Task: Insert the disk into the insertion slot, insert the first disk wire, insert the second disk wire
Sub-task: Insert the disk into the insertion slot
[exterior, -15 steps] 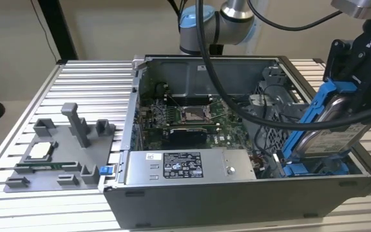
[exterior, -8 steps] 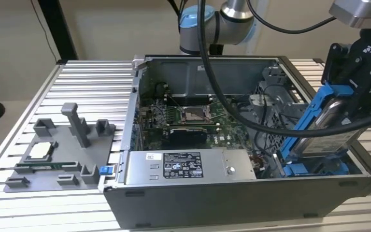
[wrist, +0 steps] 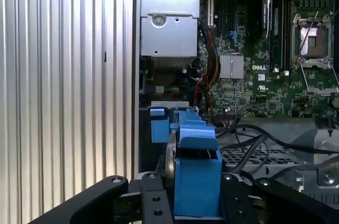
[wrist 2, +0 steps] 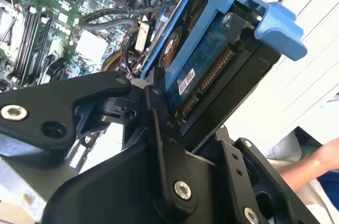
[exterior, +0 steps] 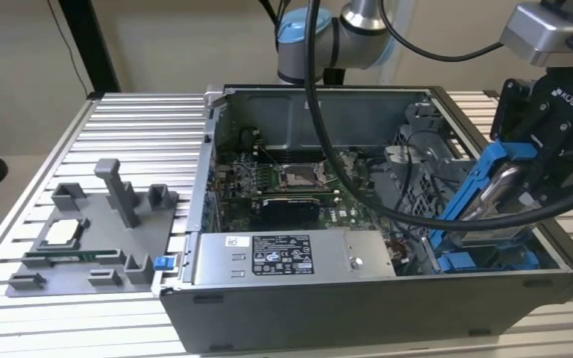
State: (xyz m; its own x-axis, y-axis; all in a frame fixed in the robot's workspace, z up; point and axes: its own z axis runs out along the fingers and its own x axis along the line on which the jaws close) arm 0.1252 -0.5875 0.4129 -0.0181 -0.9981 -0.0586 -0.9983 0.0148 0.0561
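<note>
Gripper [exterior: 527, 177], black and two-fingered, is clamped on the flat silver metal disk in its bright blue plastic frame [exterior: 488, 186]. In the second wrist view the fingers [wrist 2: 159, 128] press on the broad faces of the disk [wrist 2: 212, 60] near its connector end.

The disk is carried on edge and tilted. In the exterior view it is over the right end of the open grey computer case [exterior: 366, 313], above the grey sheet-metal insertion slot [exterior: 428, 170], with its lower end down among the bay metalwork. It is not seated. Contact with the bay cannot be confirmed.

A smaller blue-fronted caddy [exterior: 477, 261] lies just beneath. Black cables [exterior: 316, 97] hang across the green motherboard [exterior: 297, 179]. A silver labelled power-supply box [exterior: 286, 257] sits along the case's near wall. A grey moulded fixture tray [exterior: 87, 239] rests on the ribbed aluminium table [exterior: 137, 127], right beside the case. A person's hand [wrist 2: 318, 167] shows in the second wrist view.
</note>
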